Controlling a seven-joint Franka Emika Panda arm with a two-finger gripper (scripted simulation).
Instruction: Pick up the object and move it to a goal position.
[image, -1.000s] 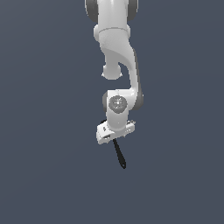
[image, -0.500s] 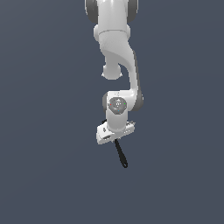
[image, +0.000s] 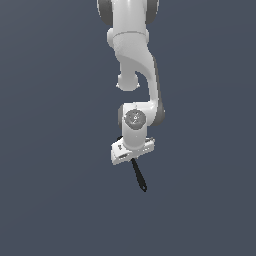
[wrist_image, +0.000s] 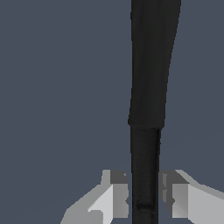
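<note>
Dark gray-blue fills everything behind the white arm (image: 134, 75). At its low end, the gripper (image: 132, 158) is squeezed nearly shut on the black spatula (image: 139, 176), one finger (wrist_image: 114, 194) pressing each side. That spatula hangs toward five o'clock, touching nothing else.

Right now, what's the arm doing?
The Panda arm's gripper is shut on a black spatula-like utensil, with a finger on each side of its narrow shaft. In the exterior view the utensil hangs below the gripper, tilted toward the exterior view's right. No goal marker is visible.
</note>
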